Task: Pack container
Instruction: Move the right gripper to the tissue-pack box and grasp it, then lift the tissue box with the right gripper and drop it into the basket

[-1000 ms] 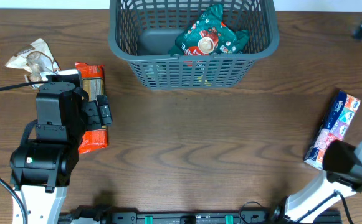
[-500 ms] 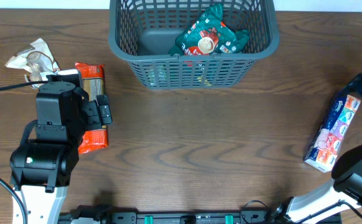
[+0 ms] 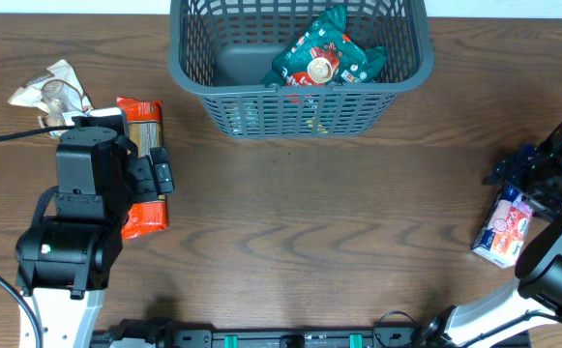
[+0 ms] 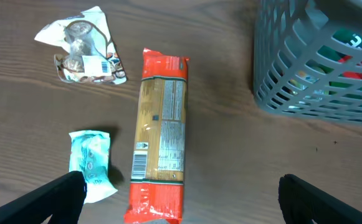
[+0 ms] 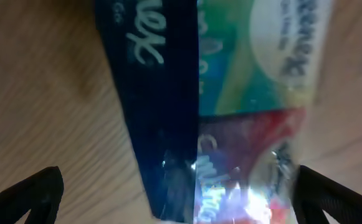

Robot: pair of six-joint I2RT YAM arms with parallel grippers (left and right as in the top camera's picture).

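— Where is the basket (image 3: 300, 114) sitting?
— It's sitting at the far edge of the table (image 3: 290, 222), holding green snack packets (image 3: 324, 58).
— And the right gripper (image 3: 522, 179)?
— It's hovering right over the tissue pack (image 3: 503, 232), fingers (image 5: 25, 193) spread wide either side; whether they're touching it, the blur is hiding.
— The left gripper (image 4: 181, 200)?
— It's gaping open above the orange pasta packet (image 4: 162, 155), gripping nothing.

wooden table (image 4: 230, 162) with an orange-ended pasta packet (image 4: 161, 155), a crumpled clear wrapper (image 4: 84, 46) and a small teal packet (image 4: 92, 165) close together
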